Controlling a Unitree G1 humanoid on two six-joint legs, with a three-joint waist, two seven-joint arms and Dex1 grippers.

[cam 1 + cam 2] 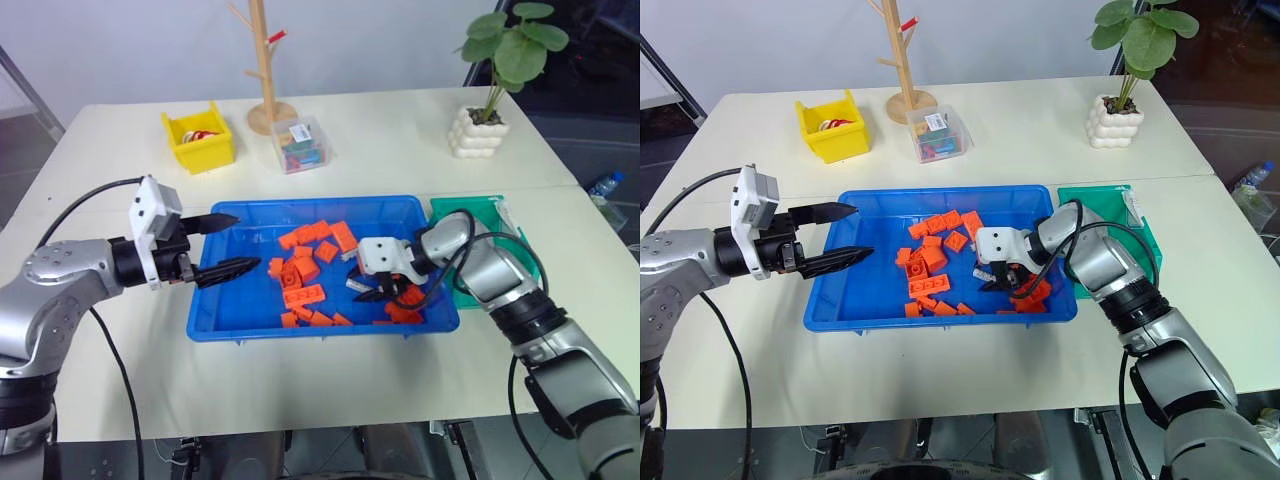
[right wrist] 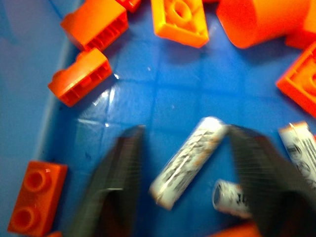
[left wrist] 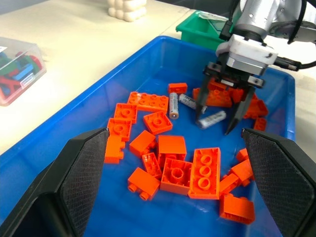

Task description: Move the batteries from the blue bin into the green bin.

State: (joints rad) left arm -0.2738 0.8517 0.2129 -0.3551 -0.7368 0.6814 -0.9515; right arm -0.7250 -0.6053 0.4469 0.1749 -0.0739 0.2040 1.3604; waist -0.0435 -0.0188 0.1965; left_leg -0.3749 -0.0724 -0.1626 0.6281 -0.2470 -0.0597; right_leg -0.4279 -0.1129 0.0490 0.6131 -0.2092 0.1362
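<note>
The blue bin (image 1: 300, 206) lies in the middle of the table with several orange bricks (image 1: 305, 275) in it. Three batteries show among the bricks: one (image 3: 212, 119) lies between the fingers of my right gripper (image 1: 385, 293), and two more (image 3: 173, 104) (image 3: 190, 101) lie just beside it. In the right wrist view that battery (image 2: 190, 160) sits between the two fingers with a gap on one side; the gripper is open and low in the bin's right part. My left gripper (image 1: 245, 242) hovers open over the bin's left edge, holding nothing. The green bin (image 1: 490, 210) stands against the blue bin's right side.
A yellow bin (image 1: 200, 140), a clear box of small parts (image 1: 300, 145) and a wooden stand (image 1: 265, 60) stand at the back of the table. A potted plant (image 1: 478, 130) is at the back right. A bottle (image 1: 605, 185) shows past the table's right edge.
</note>
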